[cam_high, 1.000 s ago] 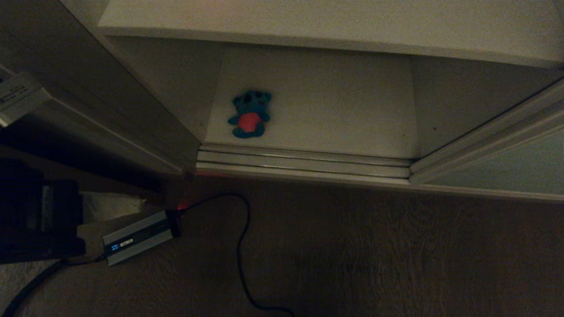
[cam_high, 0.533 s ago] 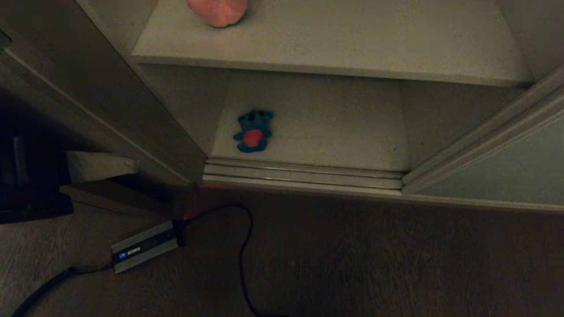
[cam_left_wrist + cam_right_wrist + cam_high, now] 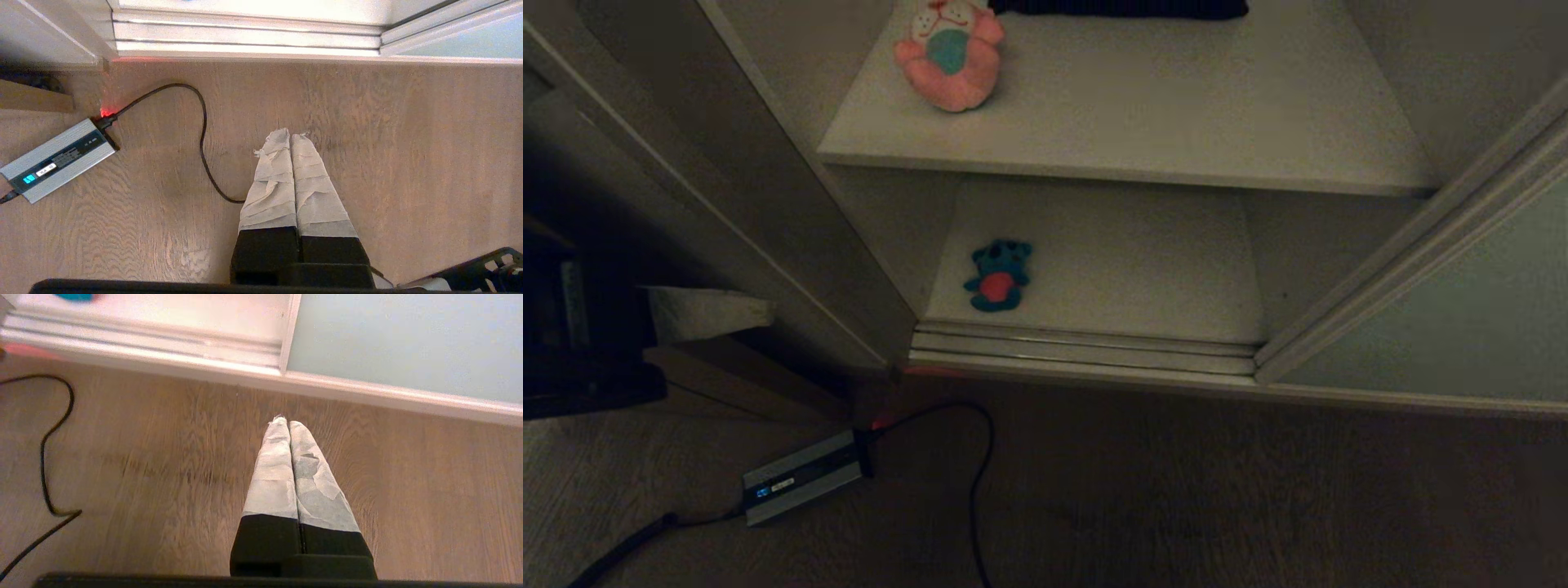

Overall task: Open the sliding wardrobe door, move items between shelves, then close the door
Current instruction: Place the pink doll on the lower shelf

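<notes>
The sliding wardrobe door [image 3: 1437,327] stands slid to the right, leaving the interior exposed. A dark teal plush toy with a red belly [image 3: 998,275] lies on the bottom shelf [image 3: 1111,261] near its left front corner. On the shelf above [image 3: 1176,106] sits a pink plush toy [image 3: 949,55] with a white face and teal body. My left gripper [image 3: 291,135] is shut and empty, hanging over the wooden floor in front of the door track. My right gripper [image 3: 285,421] is also shut and empty, above the floor near the door's edge [image 3: 288,335]. One gripper shows at the left edge of the head view.
A dark folded cloth [image 3: 1119,7] lies at the back of the upper shelf. A silver power adapter [image 3: 800,478] with a black cable [image 3: 980,457] lies on the floor left of the opening. The white side panel [image 3: 768,188] bounds the left.
The whole head view has shifted downward in the picture as the camera rose: the upper shelf, pink toy and dark cloth came into sight. The teal toy has not moved on its shelf.
</notes>
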Available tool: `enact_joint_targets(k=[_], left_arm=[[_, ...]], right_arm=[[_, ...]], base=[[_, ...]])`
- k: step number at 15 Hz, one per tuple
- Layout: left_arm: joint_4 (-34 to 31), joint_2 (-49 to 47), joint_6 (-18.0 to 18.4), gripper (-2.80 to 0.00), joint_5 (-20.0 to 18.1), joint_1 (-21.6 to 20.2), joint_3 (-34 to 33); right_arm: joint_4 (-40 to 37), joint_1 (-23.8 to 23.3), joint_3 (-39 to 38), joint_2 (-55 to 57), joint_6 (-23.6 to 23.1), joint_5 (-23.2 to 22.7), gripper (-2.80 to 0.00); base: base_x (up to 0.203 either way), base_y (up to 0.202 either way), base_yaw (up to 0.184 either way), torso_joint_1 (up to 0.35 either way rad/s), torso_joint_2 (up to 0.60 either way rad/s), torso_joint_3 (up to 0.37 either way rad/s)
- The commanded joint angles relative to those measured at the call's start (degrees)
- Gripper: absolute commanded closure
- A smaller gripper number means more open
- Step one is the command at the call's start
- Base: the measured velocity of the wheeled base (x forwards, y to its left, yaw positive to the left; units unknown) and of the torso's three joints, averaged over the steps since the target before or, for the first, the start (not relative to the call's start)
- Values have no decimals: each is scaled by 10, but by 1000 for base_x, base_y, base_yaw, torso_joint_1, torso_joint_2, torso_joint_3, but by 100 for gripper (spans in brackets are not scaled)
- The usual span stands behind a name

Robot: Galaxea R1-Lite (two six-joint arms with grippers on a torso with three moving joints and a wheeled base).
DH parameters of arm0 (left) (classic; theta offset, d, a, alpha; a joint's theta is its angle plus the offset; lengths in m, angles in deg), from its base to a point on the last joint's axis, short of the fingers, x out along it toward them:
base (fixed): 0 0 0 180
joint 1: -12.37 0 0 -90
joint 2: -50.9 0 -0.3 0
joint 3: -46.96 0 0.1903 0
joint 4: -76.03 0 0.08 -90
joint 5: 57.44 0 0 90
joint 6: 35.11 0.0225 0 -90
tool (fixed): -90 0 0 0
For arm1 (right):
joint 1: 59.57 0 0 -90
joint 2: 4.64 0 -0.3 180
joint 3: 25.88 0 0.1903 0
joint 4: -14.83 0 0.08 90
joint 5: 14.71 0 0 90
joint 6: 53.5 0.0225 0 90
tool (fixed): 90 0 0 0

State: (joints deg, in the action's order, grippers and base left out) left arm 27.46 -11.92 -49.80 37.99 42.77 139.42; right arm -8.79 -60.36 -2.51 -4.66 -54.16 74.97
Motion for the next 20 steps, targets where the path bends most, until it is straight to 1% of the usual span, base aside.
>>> enact_joint_targets(k=[1, 5, 9, 15, 16, 17, 19, 20], left_arm=[[4, -5, -5, 0, 0, 0, 2], [14, -2, -3, 0, 0, 0, 9], [42, -3, 1, 0, 1, 0, 9], [58, -6, 3, 0, -1, 1, 10], [63, -6, 10, 0, 0, 1, 12], [72, -6, 16, 0, -1, 1, 14], [105, -11, 18, 0, 0, 1, 20], [115, -23, 22, 0, 3, 1, 28]], right_arm=[[0, 0, -2, 0, 0, 0, 0], [0, 0, -3, 0, 0, 0, 0], [0, 0, -2, 1, 0, 0, 0], [0, 0, -2, 1, 0, 0, 0], [0, 0, -2, 0, 0, 0, 0], [0, 0, -3, 0, 0, 0, 0], [0, 0, -2, 0, 0, 0, 0], [0, 0, -2, 1, 0, 0, 0]], base=[[0, 0, 0, 2, -1, 195], [0, 0, 0, -2, 1, 49], [23, 0, 0, 1, 1, 2], [192, 0, 0, 3, 1, 5], [193, 0, 0, -1, 2, -2], [193, 0, 1, 3, 12, -2], [168, 0, 0, 1, -1, 0], [60, 0, -1, 10, -1, 2]])
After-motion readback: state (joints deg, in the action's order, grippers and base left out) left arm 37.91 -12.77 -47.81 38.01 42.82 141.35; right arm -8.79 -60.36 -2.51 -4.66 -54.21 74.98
